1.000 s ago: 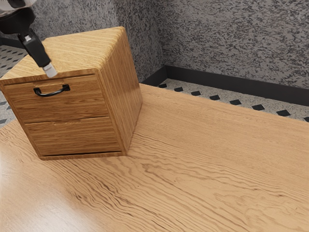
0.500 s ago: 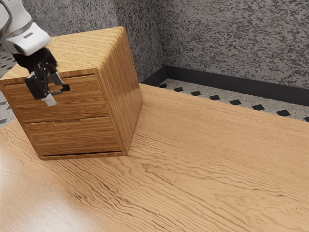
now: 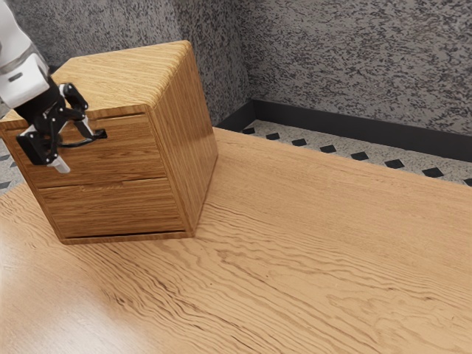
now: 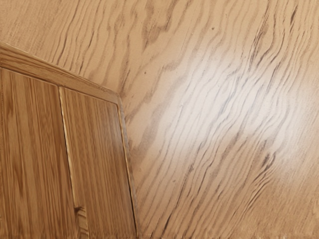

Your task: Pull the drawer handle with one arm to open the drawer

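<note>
Gripper (image 3: 72,147) is at the upper left of the frame, right against the top drawer (image 3: 122,153). Fingers are spread apart, one above and one below the black handle (image 3: 94,136), whose left end sits between them. The drawer front is flush with the cabinet (image 3: 181,125) on the table (image 3: 310,243).

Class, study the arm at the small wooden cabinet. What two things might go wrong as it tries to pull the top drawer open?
The gripper sits open at the handle's end toward the exterior view's left, not its middle; a grasp there may slip off or pull the top drawer askew. The cabinet seems to stand loose on the table, so pulling might drag it along instead.
</note>
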